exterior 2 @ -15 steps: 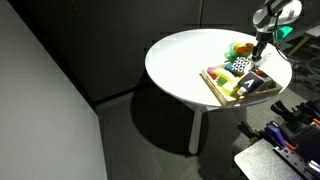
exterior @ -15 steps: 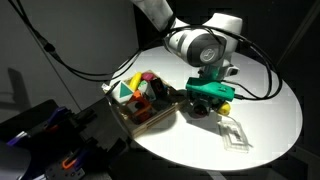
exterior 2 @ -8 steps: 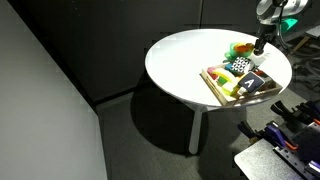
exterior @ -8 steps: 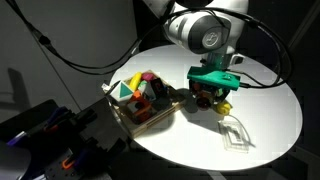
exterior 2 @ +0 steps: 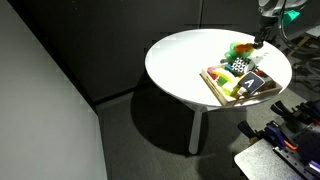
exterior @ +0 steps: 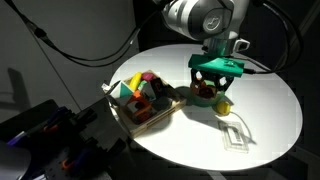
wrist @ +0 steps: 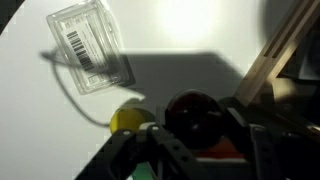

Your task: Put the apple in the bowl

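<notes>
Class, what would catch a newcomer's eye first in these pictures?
The big robot hand over the white round table, gripping a dark red apple. Beside it sits a wooden tray of bright coloured blocks, and a clear plastic box lies nearby.

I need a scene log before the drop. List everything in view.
table: one, white, round, under everything
wooden tray: one, holding multicoloured blocks, near table edge
yellow fruit: one, yellow, on table
apple: one, dark red, gripped, next to yellow fruit
clear plastic box: one, transparent, barcode label, near yellow fruit
bowl: one, green, beyond tray; contents unclear
gripper: one, black, green mount, closed around apple
</notes>
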Available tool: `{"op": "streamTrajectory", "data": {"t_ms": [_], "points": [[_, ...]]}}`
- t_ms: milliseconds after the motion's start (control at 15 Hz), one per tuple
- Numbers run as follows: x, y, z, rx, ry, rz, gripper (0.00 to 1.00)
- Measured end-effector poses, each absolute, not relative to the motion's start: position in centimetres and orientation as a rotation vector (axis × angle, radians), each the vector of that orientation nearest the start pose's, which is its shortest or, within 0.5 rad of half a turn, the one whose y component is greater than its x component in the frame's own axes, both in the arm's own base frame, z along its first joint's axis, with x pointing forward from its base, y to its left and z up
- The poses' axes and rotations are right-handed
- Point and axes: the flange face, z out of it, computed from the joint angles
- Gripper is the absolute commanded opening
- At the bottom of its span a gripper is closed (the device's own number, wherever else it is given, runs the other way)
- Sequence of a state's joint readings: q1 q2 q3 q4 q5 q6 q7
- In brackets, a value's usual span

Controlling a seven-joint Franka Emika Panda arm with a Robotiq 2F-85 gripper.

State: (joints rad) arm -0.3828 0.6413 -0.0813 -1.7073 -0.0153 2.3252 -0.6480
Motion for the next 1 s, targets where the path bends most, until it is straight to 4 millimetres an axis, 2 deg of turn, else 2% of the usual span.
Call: {"op": "streamTrajectory", "data": {"t_ms": [533, 1000], "points": [[61.9, -28.3, 24.9, -3.162, -0.347, -0.032, 0.36], [63.0, -28.1, 25.8, -3.183, -0.36, -0.119, 0.36]]}}
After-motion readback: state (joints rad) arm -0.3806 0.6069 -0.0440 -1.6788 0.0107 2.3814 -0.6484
